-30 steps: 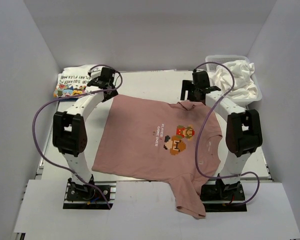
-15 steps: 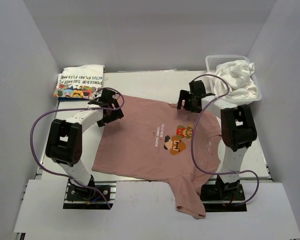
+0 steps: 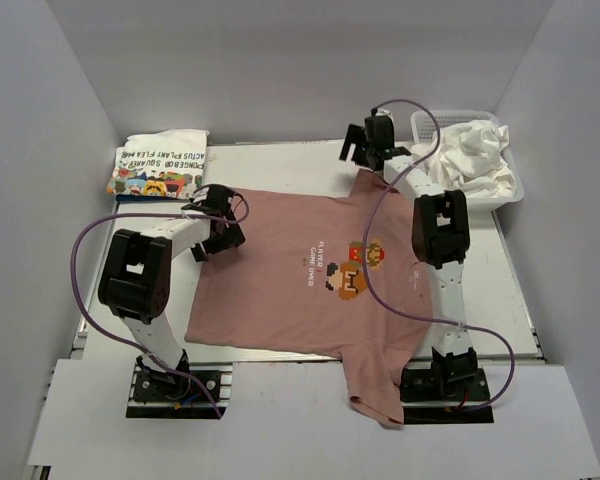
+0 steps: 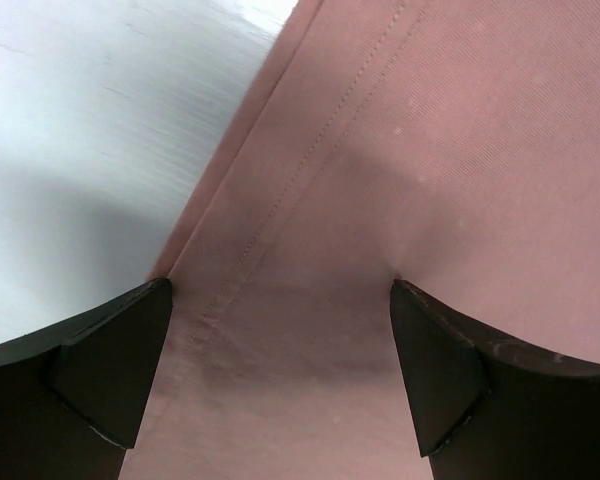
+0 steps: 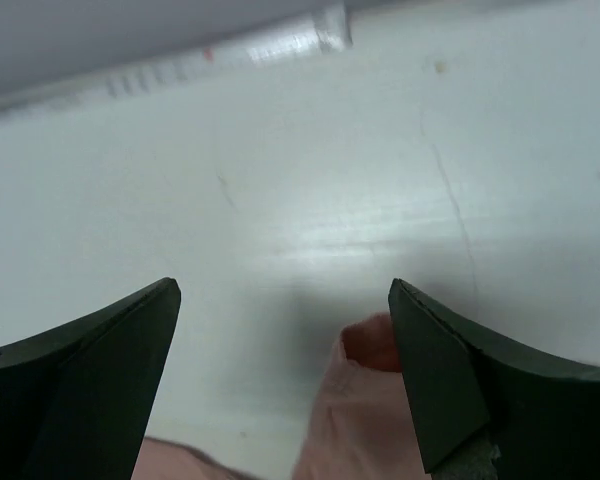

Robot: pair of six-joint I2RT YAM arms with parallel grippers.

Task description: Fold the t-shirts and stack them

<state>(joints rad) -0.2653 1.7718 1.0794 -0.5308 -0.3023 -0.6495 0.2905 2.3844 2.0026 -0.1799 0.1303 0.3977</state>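
A dusty pink t-shirt (image 3: 280, 280) with a pixel-figure print lies spread flat on the table, one sleeve hanging over the near edge. My left gripper (image 3: 224, 232) stands open low over its left hem. In the left wrist view the stitched hem (image 4: 280, 210) runs between the two dark fingers (image 4: 110, 370). My right gripper (image 3: 361, 148) is open at the back, above the far sleeve. Its tip (image 5: 372, 345) shows beside the right finger (image 5: 460, 380), not gripped. A folded white t-shirt with cartoons and lettering (image 3: 162, 163) lies at the back left. Crumpled white t-shirts (image 3: 472, 152) fill the basket.
The white mesh basket (image 3: 512, 192) stands at the back right, close to the right arm. Purple cables loop from both arms over the shirt. White walls close in the table on three sides. Bare white table (image 5: 280, 180) lies beyond the far sleeve.
The left gripper came forward from the back left corner onto the shirt's left hem. The right gripper dipped onto the shirt, then swung to the back, and the far sleeve now lies stretched out.
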